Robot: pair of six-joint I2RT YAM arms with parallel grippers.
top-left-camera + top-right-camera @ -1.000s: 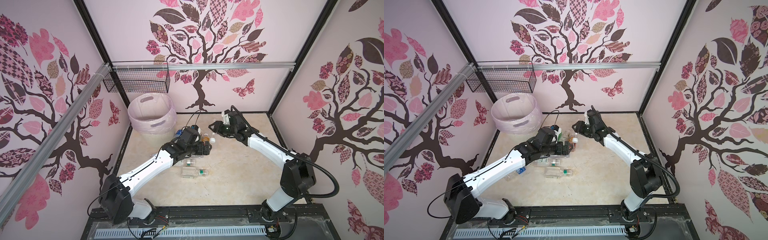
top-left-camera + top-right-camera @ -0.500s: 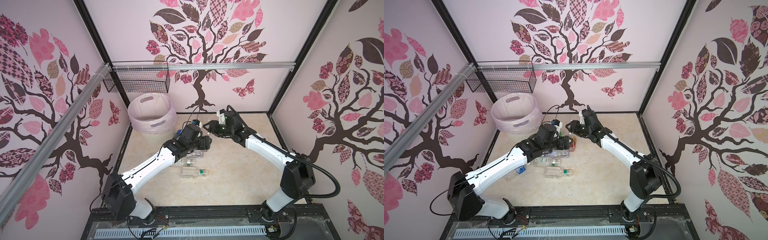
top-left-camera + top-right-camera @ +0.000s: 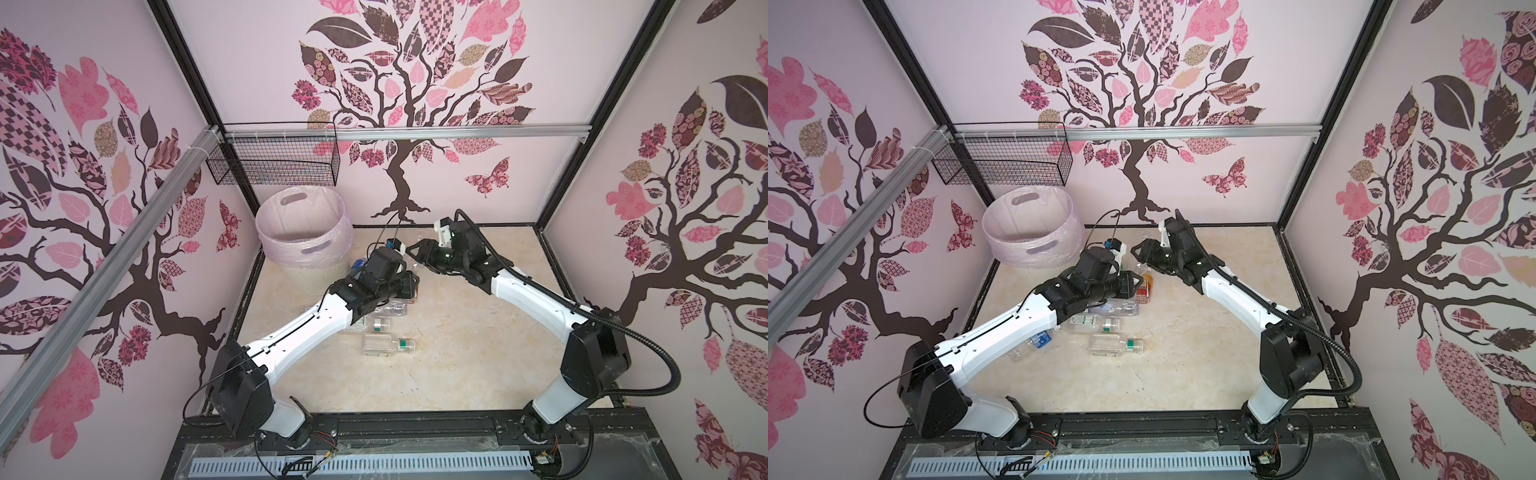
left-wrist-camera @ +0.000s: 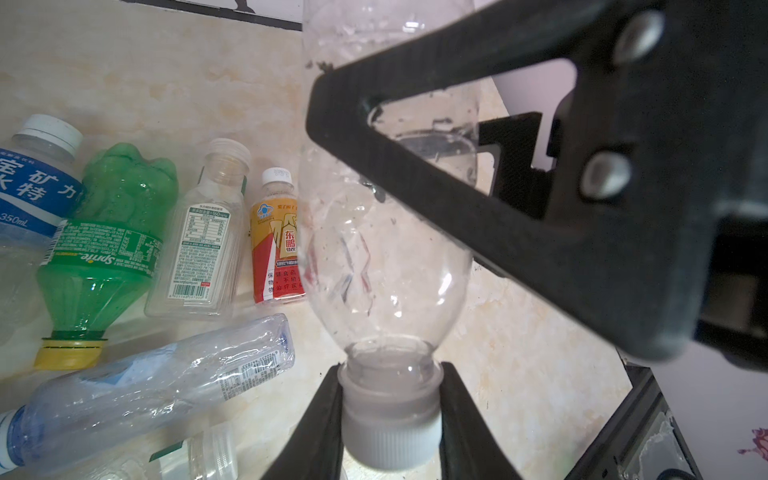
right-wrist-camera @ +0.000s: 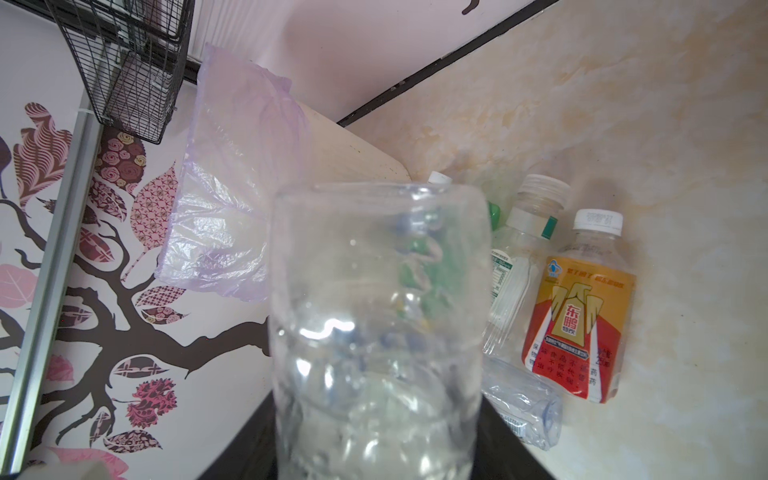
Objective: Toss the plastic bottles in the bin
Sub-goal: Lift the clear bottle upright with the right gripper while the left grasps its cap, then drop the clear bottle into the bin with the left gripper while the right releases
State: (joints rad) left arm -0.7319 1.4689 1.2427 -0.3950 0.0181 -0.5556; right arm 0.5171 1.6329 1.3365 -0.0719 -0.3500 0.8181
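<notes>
Clear white-capped bottle [image 4: 386,266] gripped at cap, green, orange, clear bottles [image 4: 112,232] lying flat, lined pink-white bin [image 3: 286,253] upright nearby

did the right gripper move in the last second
Yes. The right gripper has shifted slightly left in both top views, toward the bin, with the clear bottle between its jaws.

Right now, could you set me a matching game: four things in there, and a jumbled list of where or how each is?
Things:
1. bare clear bottle
2. green bottle
3. bin
4. wire basket

States:
A. hangs from the rail
B. lies on the floor, yellow-capped
C. cap pinched between the left fingers
D. stands in the far corner, plastic-lined

Pairs: 1-C, 2-B, 3-D, 4-A
</notes>
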